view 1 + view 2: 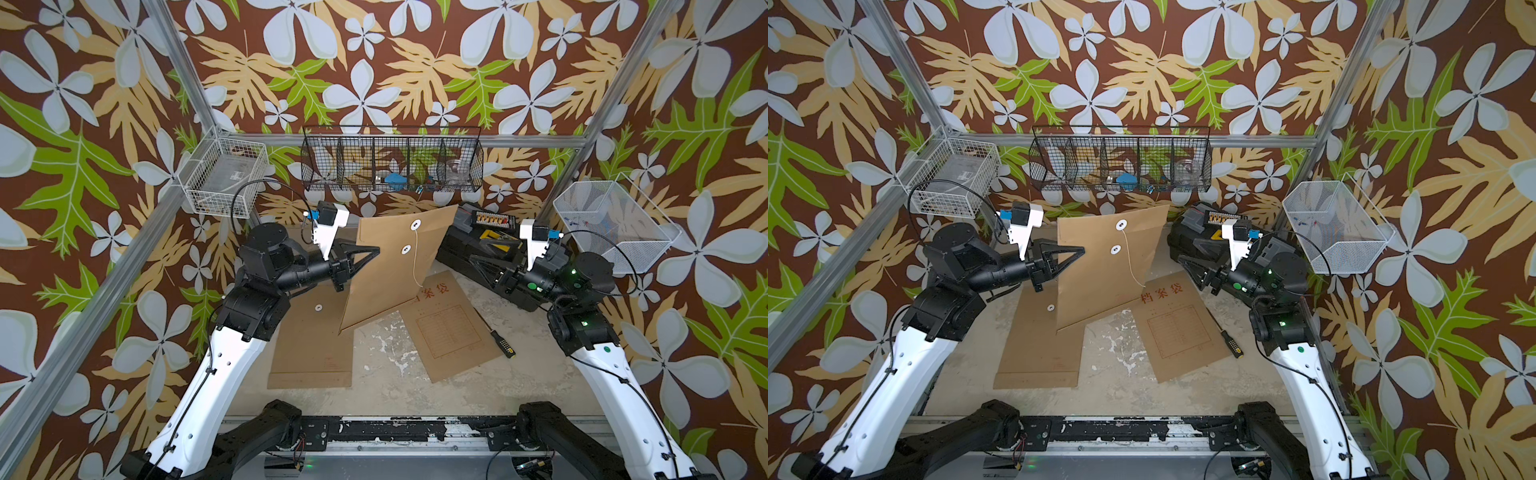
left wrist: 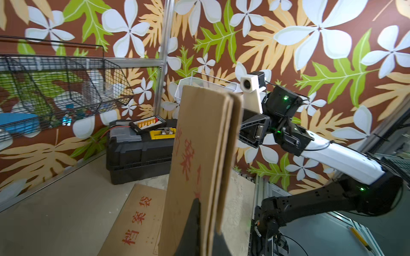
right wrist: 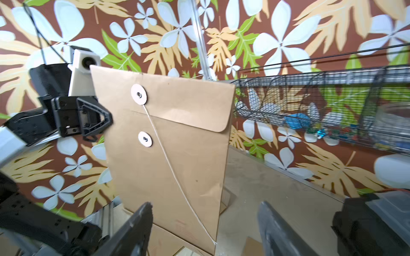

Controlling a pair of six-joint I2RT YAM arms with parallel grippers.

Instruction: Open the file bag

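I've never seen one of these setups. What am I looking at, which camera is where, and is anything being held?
Two robot arms reach over a table. Two pictures come from a camera pair overhead; the other two come from a camera on each arm's wrist. The left hand is shut on the side edge of a brown file bag, holding it upright. The right hand is open in front of it and holds nothing. The bag's string hangs loose; its flap is folded down. A spare bag and a printed bag lie flat, with a screwdriver and a black toolbox nearby.
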